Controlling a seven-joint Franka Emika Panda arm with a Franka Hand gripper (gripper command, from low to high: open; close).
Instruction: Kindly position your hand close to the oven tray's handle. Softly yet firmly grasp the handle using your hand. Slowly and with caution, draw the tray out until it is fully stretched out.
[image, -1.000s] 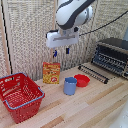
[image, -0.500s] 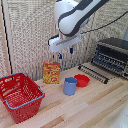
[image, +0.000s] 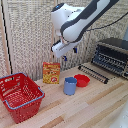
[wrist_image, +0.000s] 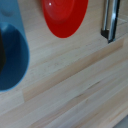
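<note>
My hand (image: 69, 55) hangs in the air above the yellow box and the blue cup, well to the exterior view's left of the oven (image: 114, 54). Its two dark fingers stand apart and hold nothing. The oven tray (image: 95, 72), a dark rack of thin bars, sticks out low in front of the oven over the wooden table. The handle (image: 90, 76) is the long thin bar along the tray's front edge. In the wrist view a dark metal bar (wrist_image: 111, 20) of the tray shows at one edge; my fingers do not show there.
A red bowl (image: 82, 80) (wrist_image: 64, 17) and a blue cup (image: 70, 85) (wrist_image: 10, 55) stand just to the exterior view's left of the tray. A yellow box (image: 51, 72) stands behind them. A red basket (image: 20, 95) sits far left. A slatted wall runs behind.
My hand has moved down and a little toward the exterior view's right, nearer the cup and bowl. The tray, oven and other objects have not moved.
</note>
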